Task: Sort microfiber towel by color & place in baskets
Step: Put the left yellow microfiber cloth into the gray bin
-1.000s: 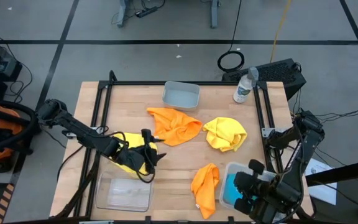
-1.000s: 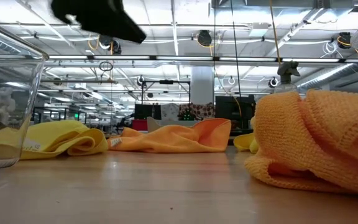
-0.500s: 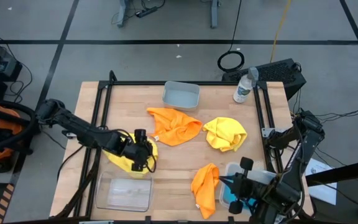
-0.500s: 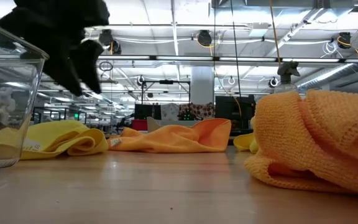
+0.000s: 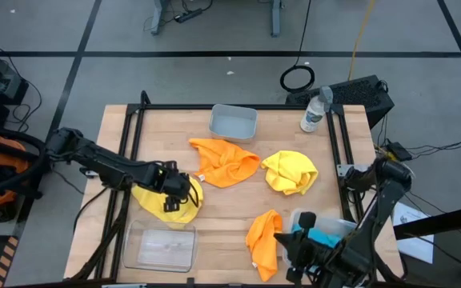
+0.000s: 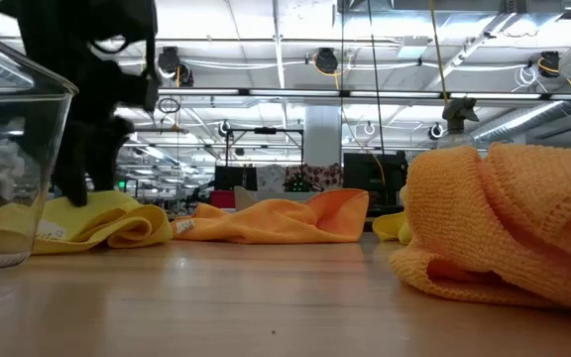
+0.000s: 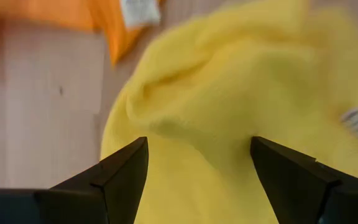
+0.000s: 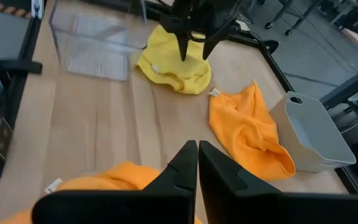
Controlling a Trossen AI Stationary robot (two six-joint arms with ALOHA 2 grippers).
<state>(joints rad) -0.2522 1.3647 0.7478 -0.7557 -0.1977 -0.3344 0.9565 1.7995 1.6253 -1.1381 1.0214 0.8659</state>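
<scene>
Near the left edge of the worktop (image 5: 118, 136), a yellow towel (image 5: 152, 202) lies crumpled, and the left gripper (image 5: 172, 206) points down onto it with its jaws apart, one finger on each side of a raised fold, as the left wrist view shows. Just toward the near edge from this towel sits an empty clear basket (image 5: 160, 247). At the middle of the worktop an orange towel (image 5: 224, 162) is spread out, and a second yellow towel (image 5: 290, 172) lies bunched beside it toward the right edge. Another orange towel (image 5: 264, 241) lies close to the near edge. Next to it, by the near right corner, a second clear basket (image 5: 340, 228) holds a blue towel (image 5: 319, 237), partly hidden by the right arm. The right gripper (image 8: 197, 155) hangs above that corner with its jaws together, holding nothing. A small grey basket (image 5: 233, 122) stands empty at the far edge, and a water bottle (image 5: 314, 111) stands near the far right corner.
</scene>
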